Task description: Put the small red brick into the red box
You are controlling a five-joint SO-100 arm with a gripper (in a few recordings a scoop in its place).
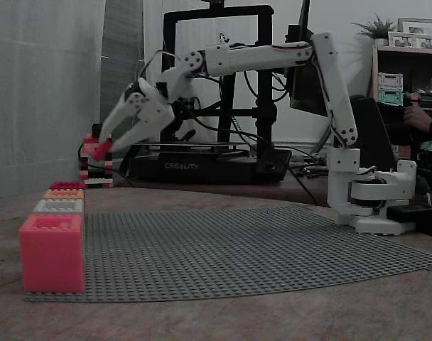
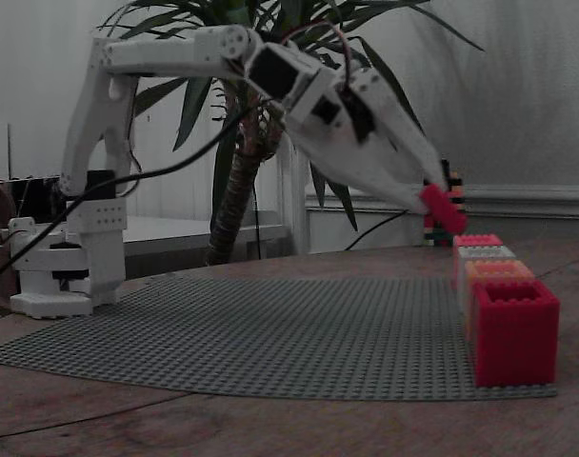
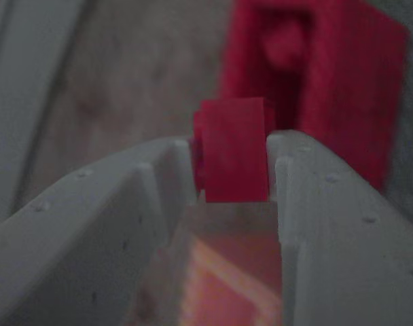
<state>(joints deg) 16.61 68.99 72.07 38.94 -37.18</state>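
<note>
Noted at the gripper (image 1: 100, 150) of the white plastic arm (image 1: 330, 78): fingers (image 3: 329, 204) drawn narrow and clamped on the small red plastic brick (image 3: 230, 159). Gripped at the very fingertips, one finger pressed flat against each side face, front end protruding just past the tips. Both sides in contact with the brick in the wrist view.

Landmark taken: red open-topped box (image 2: 513, 328) of studded bricks, end piece in a row of four boxes along one edge of the grey studded baseplate (image 2: 270, 333).

Brick held in the air, higher than the red box and not touching it. In the wrist view, red box seen beyond the brick, up and to the right, cavity turned toward the camera. Below the brick, between the fingers, blurred: orange box (image 2: 499, 271), immediate neighbour of the red box. Further along the row from the red box: white box (image 2: 484, 252), then pinkish-red box (image 1: 51, 252) at the opposite end.

Overlap of brick with the red box's rim: not determinable from either fixed view.

Arm base standing across the baseplate from the red box, well apart from it. Baseplate lying flat on the brown wooden table (image 1: 202, 320).
</note>
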